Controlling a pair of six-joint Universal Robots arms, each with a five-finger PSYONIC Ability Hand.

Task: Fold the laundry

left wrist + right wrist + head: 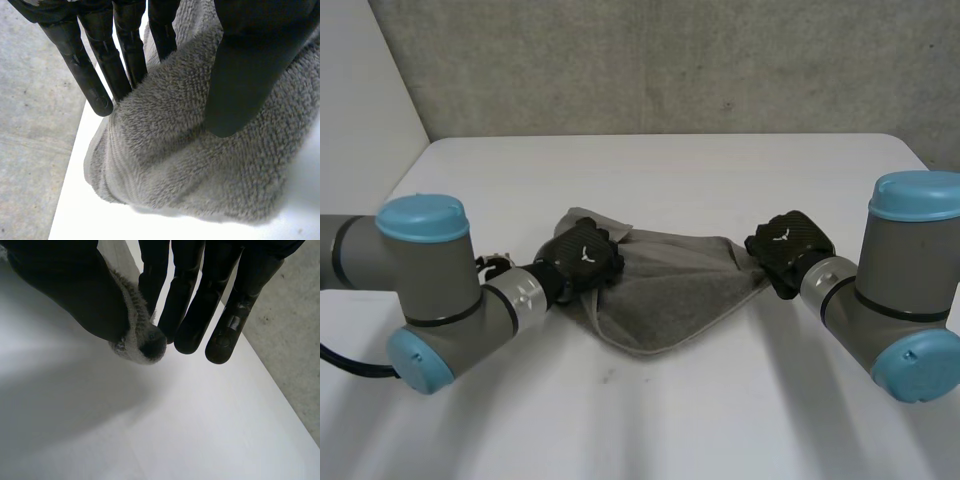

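Observation:
A grey towel (665, 295) lies rumpled at the middle of the white table (660, 170), hanging slack between my two hands. My left hand (582, 255) is at the towel's left end. In the left wrist view a bunched fold of the towel (175, 160) rises between the thumb (250, 75) and the straight fingers (100, 65), which pinch it. My right hand (788, 245) is at the towel's right corner. There the thumb (65, 285) and a finger (155, 285) pinch the towel's hemmed corner (131, 342) just above the table.
The table's back edge (75, 170) runs past my left hand, with a grey wall (30, 150) beyond it. The same edge and wall (295, 355) lie past my right hand's fingertips. A concrete wall (670, 60) stands behind the table.

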